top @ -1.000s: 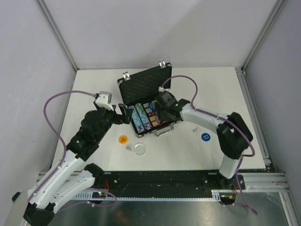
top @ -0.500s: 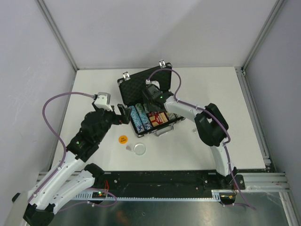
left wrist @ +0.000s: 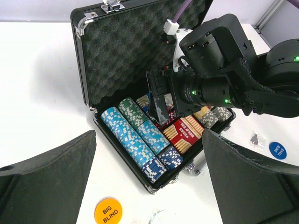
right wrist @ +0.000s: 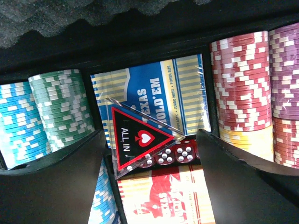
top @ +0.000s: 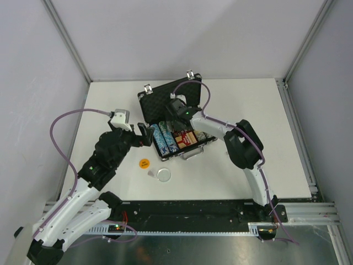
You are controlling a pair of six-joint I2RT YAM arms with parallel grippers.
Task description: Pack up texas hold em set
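The black silver-trimmed briefcase [top: 163, 100] stands open at the table's middle, foam lid up. It holds rows of poker chips [left wrist: 133, 137], a blue card deck [right wrist: 177, 93], a red card deck [right wrist: 163, 196] and red dice [right wrist: 175, 153]. The red "ALL IN" triangle [right wrist: 140, 137] lies tilted on the blue deck and the dice. My right gripper [right wrist: 149, 158] hangs open over the case, its fingers either side of the triangle without touching it; it also shows in the top view [top: 175, 117]. My left gripper [left wrist: 149, 186] is open and empty, just left of the case [top: 144, 135].
An orange "BIG BLIND" button [top: 144, 163] and a clear round button [top: 164, 175] lie on the table in front of the case. A blue button [left wrist: 277, 150] and a small bag [left wrist: 254, 138] lie right of it. Grey walls close in three sides.
My right gripper has swung left and back, from the case's front right to over its middle near the lid. The left arm has barely moved.
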